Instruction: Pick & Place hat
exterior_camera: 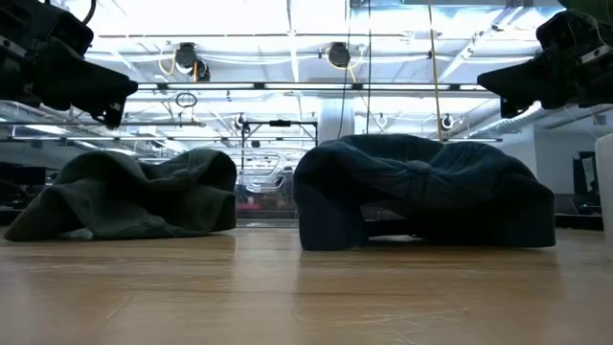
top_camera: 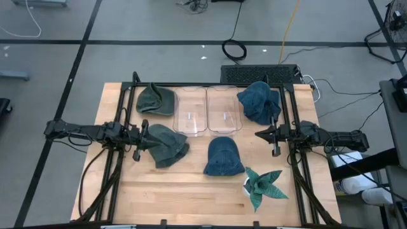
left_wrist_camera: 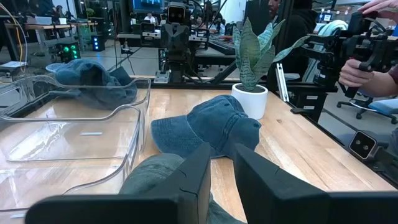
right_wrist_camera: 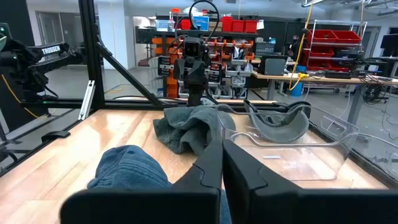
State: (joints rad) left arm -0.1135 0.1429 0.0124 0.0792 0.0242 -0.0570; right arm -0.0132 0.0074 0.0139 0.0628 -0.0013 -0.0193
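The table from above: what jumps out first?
Four soft fabric hats lie scattered over the wooden table: two grey-green ones on the left and two blue denim ones toward the right. Two clear plastic bins sit in the middle, and a spiky green potted plant stands at the front right.

The front strip of the wooden table is bare, so a gripper could pass there. Only the small plant stands in the way near the right front. In the middle, two clear bins sit side by side, with hats crowded around them: green ones on the left, blue ones on the right.
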